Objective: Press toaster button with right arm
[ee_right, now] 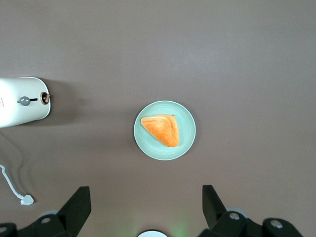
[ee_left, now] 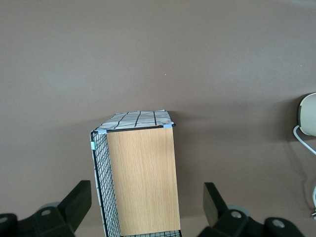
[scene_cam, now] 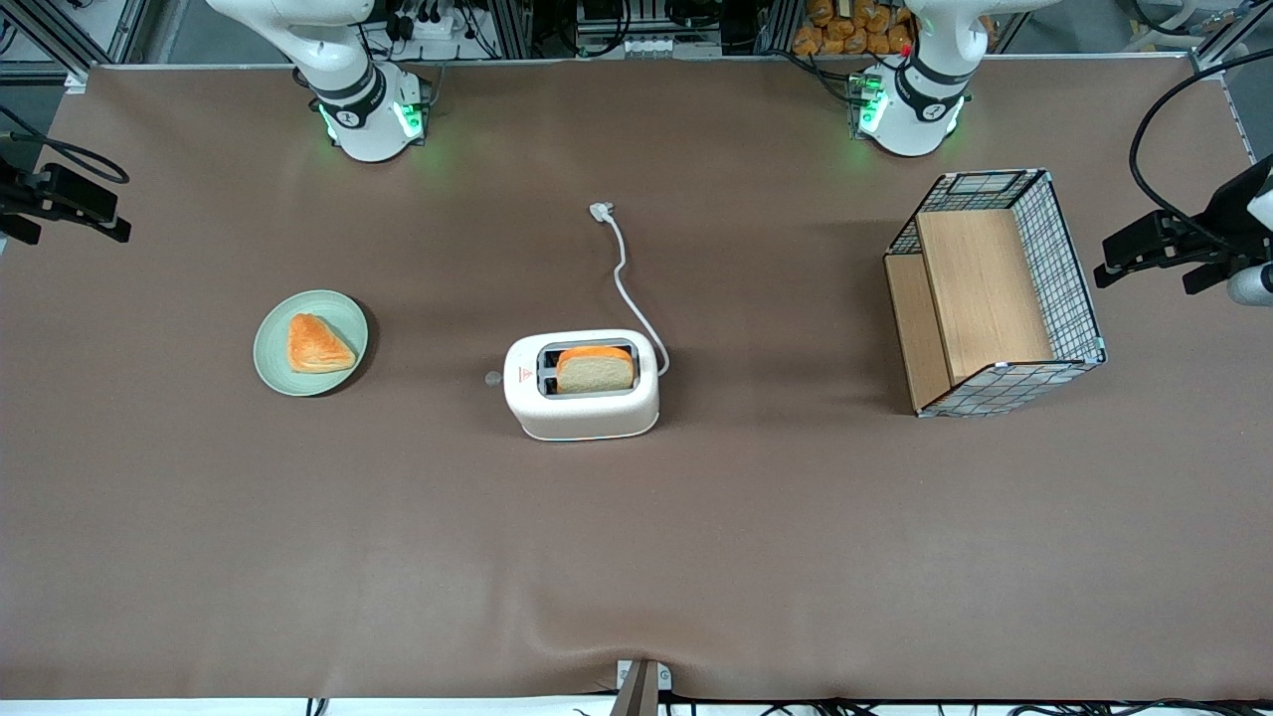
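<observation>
The white toaster (scene_cam: 582,403) stands mid-table with a bread slice (scene_cam: 595,368) in one slot. Its small pale-grey button (scene_cam: 492,378) juts from the short end with the red triangle, which faces the working arm's end of the table. The right wrist view shows the toaster (ee_right: 12,111) end-on with the button (ee_right: 23,100). My right gripper (ee_right: 145,190) hangs high above the table, open and empty, over the spot between the arm's base (scene_cam: 363,99) and a green plate (ee_right: 185,143). It is well apart from the toaster. The gripper shows at the left edge of the front view.
The green plate (scene_cam: 273,363) with a triangular pastry (scene_cam: 316,343) lies beside the toaster, toward the working arm's end. The toaster's white cord (scene_cam: 627,288) runs to a plug (scene_cam: 601,210). A wire-and-wood basket (scene_cam: 995,293) stands toward the parked arm's end.
</observation>
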`<state>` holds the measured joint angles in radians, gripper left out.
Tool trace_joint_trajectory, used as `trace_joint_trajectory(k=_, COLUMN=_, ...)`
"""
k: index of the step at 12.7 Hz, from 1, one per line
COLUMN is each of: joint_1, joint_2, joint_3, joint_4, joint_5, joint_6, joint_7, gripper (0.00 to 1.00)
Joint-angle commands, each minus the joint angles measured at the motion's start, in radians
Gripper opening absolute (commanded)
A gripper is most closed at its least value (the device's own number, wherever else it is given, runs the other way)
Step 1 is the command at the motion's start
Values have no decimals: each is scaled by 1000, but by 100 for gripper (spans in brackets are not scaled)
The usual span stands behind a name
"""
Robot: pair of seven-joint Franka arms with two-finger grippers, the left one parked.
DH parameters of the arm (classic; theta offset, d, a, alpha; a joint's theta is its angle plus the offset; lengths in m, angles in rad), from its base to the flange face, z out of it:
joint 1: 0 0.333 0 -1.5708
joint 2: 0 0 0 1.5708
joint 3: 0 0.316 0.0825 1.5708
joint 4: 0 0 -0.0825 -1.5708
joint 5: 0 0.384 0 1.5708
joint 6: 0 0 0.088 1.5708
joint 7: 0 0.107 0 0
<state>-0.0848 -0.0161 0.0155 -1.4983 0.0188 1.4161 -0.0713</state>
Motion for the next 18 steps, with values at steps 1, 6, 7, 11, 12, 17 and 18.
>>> trace_joint_trajectory(k=1, joint_1=-20, joint_2=4, joint_3=15, joint_4=7, joint_5=15, joint_6=3, joint_7=11, gripper=100)
trace_joint_trajectory(k=6, joint_1=-23, joint_2=14, joint_3=14, joint_4=9, joint_5=12, joint_6=3, joint_7=4, gripper=100)
trace_joint_trajectory(k=7, joint_1=-21, joint_2=15, joint_3=14, joint_4=9, joint_5=12, joint_6=1, joint_7=1, gripper=100)
trace_joint_trajectory(k=11, joint_1=-27, joint_2=15, joint_3=12, joint_4=6, joint_5=16, joint_6=-8, joint_7=8, gripper=100)
trace_joint_trajectory(k=12, joint_1=-27, joint_2=15, joint_3=14, joint_4=6, joint_5=16, joint_6=-8, joint_7=8, gripper=100)
trace_joint_trajectory(k=17, joint_1=-17, joint_2=24, joint_3=14, joint_4=-5, joint_5=16, joint_6=-8, joint_7=8, gripper=100)
trace_joint_trajectory(k=18, joint_1=-15, joint_2=24, joint_3=14, joint_4=-6, joint_5=16, joint_6=-9, joint_7=10, gripper=100)
